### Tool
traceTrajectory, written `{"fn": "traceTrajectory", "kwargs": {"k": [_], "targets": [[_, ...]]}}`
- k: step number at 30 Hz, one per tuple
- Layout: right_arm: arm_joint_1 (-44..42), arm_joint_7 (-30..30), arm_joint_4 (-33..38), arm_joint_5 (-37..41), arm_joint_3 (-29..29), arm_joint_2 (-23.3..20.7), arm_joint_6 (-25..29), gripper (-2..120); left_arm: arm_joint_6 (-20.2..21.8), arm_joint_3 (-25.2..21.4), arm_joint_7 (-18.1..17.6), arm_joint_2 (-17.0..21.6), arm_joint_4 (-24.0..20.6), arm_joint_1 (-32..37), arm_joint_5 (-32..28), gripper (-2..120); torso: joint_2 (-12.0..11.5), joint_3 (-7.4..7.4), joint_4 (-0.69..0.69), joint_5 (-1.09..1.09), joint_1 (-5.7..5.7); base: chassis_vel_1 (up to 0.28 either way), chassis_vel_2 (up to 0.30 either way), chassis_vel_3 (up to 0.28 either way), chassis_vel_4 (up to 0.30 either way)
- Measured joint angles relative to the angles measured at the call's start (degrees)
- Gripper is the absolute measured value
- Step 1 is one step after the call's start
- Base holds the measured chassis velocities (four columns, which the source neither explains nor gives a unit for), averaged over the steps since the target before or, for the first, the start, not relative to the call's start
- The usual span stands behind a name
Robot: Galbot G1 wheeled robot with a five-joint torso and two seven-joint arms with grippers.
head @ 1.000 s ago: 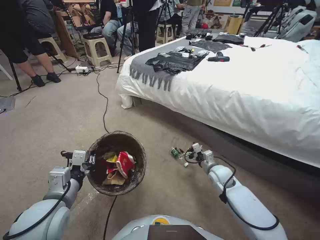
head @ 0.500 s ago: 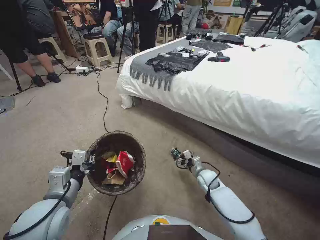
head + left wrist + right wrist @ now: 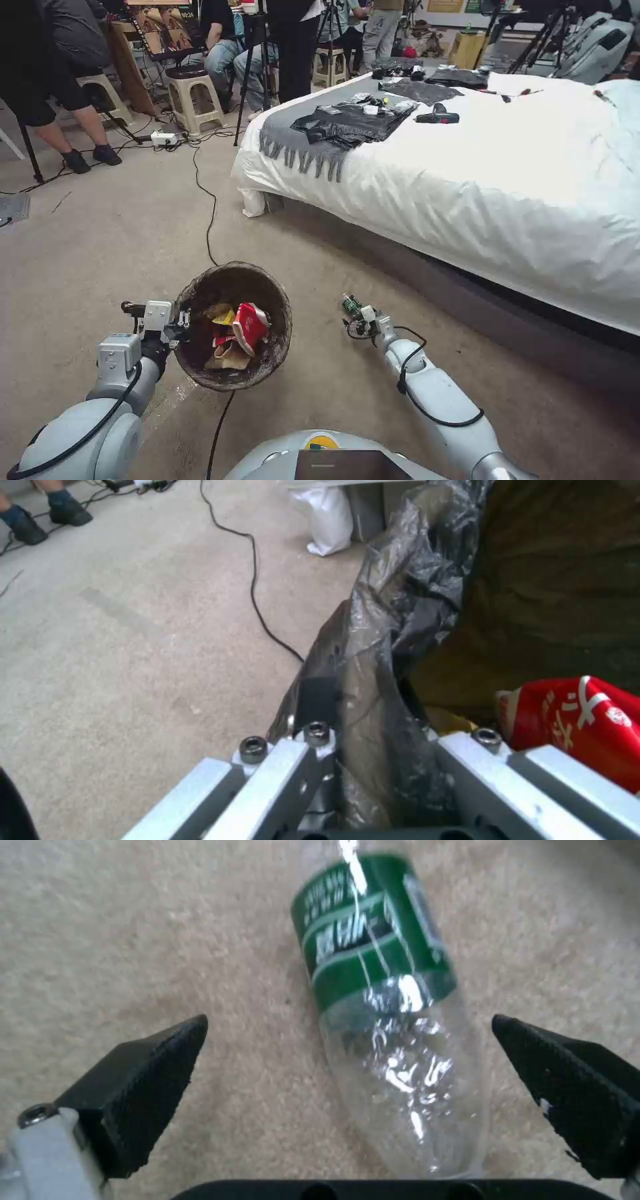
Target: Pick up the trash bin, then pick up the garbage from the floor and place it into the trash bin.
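Note:
The trash bin (image 3: 279, 337), lined with a dark bag (image 3: 400, 605), hangs just above the carpet. My left gripper (image 3: 179, 325) is shut on its rim; in the left wrist view the left gripper (image 3: 380, 735) pinches the bag-covered edge. Inside lie garbage pieces: a red-and-white carton (image 3: 250, 327) (image 3: 573, 720), tan paper (image 3: 230, 357) and a yellow wrapper (image 3: 220, 312). On the floor to the bin's right lies a clear plastic bottle (image 3: 351, 305) with a green label (image 3: 373, 950). My right gripper (image 3: 360, 319) (image 3: 348, 1021) is open, one finger on each side of the bottle.
A bed (image 3: 500, 187) with white sheets and dark clothes stands along the right. A black cable (image 3: 210, 227) runs across the carpet and under the bin. Stools (image 3: 193, 93), tripods and seated people stand at the far left.
My right arm has swung left and lowered onto the bottle, which now lies between its open fingers. The left arm and the bin have stayed put.

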Motion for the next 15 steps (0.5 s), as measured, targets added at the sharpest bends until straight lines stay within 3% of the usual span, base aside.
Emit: {"fn": "traceTrajectory", "kwargs": {"k": [15], "targets": [[3.7,-0.1,-9.5,-1.2,-0.3,2.4,1.9,100,0.0,0.1,0.0,0.4,0.0,0.2,0.1,3,0.0,0.0,0.0,0.01,0.0,0.0,0.0,0.0,0.0]]}}
